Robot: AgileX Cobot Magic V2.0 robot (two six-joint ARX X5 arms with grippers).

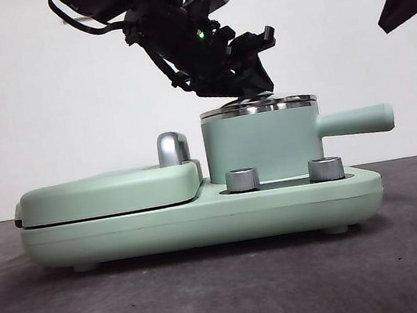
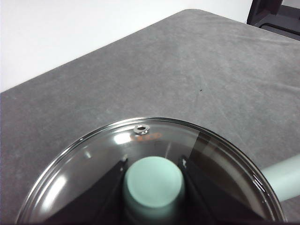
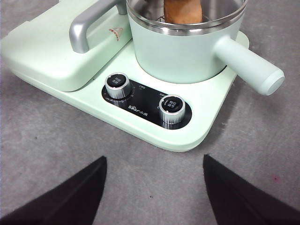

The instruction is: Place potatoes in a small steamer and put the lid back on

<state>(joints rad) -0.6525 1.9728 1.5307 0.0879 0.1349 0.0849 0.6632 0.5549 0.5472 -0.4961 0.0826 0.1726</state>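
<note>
The left gripper is seen clamped on the mint-green knob of the glass lid, which rests on the steel rim of the small steamer. The potato is inside the pot. The right gripper is held back, jaws spread, holding nothing. Risk is judged in the release: if the lid sits off-centre, a sideways withdrawal could drag it off the rim.
</note>
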